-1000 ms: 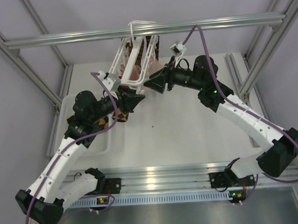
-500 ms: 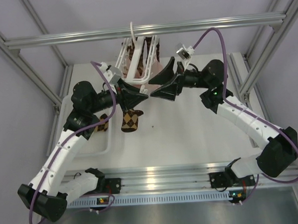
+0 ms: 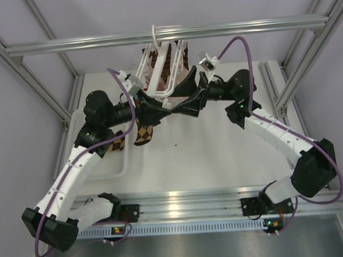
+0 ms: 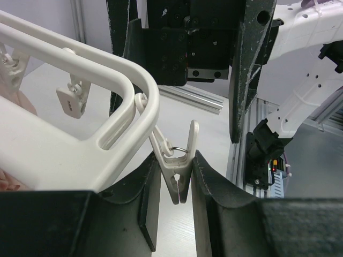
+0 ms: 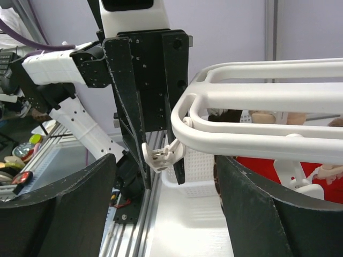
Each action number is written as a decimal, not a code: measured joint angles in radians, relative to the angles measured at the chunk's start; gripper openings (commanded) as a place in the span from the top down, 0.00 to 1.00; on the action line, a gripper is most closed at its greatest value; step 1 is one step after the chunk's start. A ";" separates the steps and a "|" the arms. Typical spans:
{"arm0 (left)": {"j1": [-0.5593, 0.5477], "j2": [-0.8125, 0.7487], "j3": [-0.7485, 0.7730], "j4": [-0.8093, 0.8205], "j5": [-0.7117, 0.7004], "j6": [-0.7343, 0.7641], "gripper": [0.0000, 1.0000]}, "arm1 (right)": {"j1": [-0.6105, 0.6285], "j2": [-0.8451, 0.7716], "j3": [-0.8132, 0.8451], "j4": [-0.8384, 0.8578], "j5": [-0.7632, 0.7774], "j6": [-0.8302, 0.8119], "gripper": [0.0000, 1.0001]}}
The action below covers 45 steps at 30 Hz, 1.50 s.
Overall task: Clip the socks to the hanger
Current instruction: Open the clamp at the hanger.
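In the top view, my left gripper and my right gripper meet tip to tip at the near corner of the hanger. The hanger hangs from the bar on the far side. One second ago both grippers were at about the same height, and the hanger was pulled to the left. They were already at its corner, and it hangs at much the same slant now. Two checked socks show under my left wrist, one in the tray and one just right of it. I cannot tell if the second lies on the table or hangs from something.

In the left wrist view, my left fingers are closed to a narrow gap around one clip that dangles from the hanger corner. Both pads seem to touch it. There is no sock between them, and I cannot tell if the mouth of the clip is pressed open.

In the right wrist view, my right gripper is wide open and holds nothing. The hanger corner and the same clip are in the space between its fingers, apart from both. A red sock hangs behind.

So I judge that the clip is now caught, but the sock is not yet at it. The free right gripper would have to bring it there.
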 measured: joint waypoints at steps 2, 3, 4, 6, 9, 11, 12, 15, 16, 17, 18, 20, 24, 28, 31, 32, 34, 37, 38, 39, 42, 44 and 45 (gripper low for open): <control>0.001 0.002 0.002 0.000 0.004 0.003 0.90 | 0.000 0.007 0.000 0.017 0.005 0.008 0.27; 0.001 0.002 0.003 0.000 0.005 0.003 0.90 | 0.001 0.009 0.000 0.031 0.009 0.017 0.28; 0.001 0.002 0.003 0.000 0.007 0.004 0.90 | 0.002 0.010 0.000 0.043 0.013 0.027 0.28; 0.001 0.002 0.005 0.000 0.009 0.006 0.90 | 0.007 0.016 0.000 0.074 0.018 0.045 0.32; 0.001 0.005 0.010 0.000 0.014 0.008 0.89 | 0.014 0.025 0.000 0.105 0.022 0.075 0.34; 0.001 0.008 0.013 0.000 0.021 0.009 0.89 | 0.018 0.029 -0.006 0.126 0.026 0.085 0.37; 0.001 0.010 0.013 0.000 0.023 0.010 0.89 | 0.019 0.030 -0.012 0.133 0.026 0.091 0.38; 0.001 0.017 0.014 0.000 0.029 0.011 0.89 | 0.026 0.033 -0.021 0.146 0.028 0.104 0.43; 0.001 0.019 0.014 0.000 0.031 0.011 0.89 | 0.026 0.034 -0.023 0.151 0.029 0.109 0.44; 0.001 0.019 0.014 0.000 0.031 0.011 0.89 | 0.026 0.036 -0.025 0.156 0.031 0.113 0.45; 0.001 0.019 0.014 -0.001 0.031 0.011 0.89 | 0.026 0.036 -0.025 0.159 0.032 0.119 0.47; 0.001 0.020 0.014 0.000 0.032 0.011 0.88 | 0.026 0.037 -0.026 0.163 0.035 0.128 0.51; 0.001 0.021 0.014 0.001 0.033 0.011 0.85 | 0.029 0.040 -0.026 0.173 0.043 0.148 0.62; 0.001 0.022 0.014 0.000 0.034 0.010 0.80 | 0.031 0.048 -0.026 0.186 0.055 0.161 0.73; 0.001 0.022 0.014 -0.001 0.029 0.011 0.62 | 0.031 0.051 -0.026 0.194 0.063 0.172 0.90; 0.000 0.022 0.014 -0.001 0.032 0.010 0.54 | 0.031 0.053 -0.026 0.197 0.068 0.175 0.99; -0.003 0.021 0.014 -0.010 0.035 0.012 0.51 | 0.031 0.053 -0.026 0.200 0.077 0.181 1.00; -0.008 0.010 0.014 -0.046 0.031 0.021 0.47 | 0.031 0.056 -0.026 0.204 0.082 0.183 1.00; -0.008 0.003 0.014 -0.062 0.023 0.026 0.47 | 0.031 0.057 -0.026 0.204 0.082 0.185 1.00; -0.008 -0.004 0.014 -0.078 0.013 0.030 0.46 | 0.031 0.058 -0.026 0.204 0.082 0.188 1.00; -0.008 -0.029 0.019 -0.143 -0.027 0.054 0.45 | 0.031 0.058 -0.026 0.207 0.082 0.193 1.00; -0.005 -0.045 0.032 -0.193 -0.056 0.072 0.45 | 0.031 0.058 -0.026 0.208 0.084 0.200 1.00; -0.002 -0.053 0.039 -0.214 -0.068 0.084 0.45 | 0.031 0.058 -0.026 0.208 0.085 0.203 1.00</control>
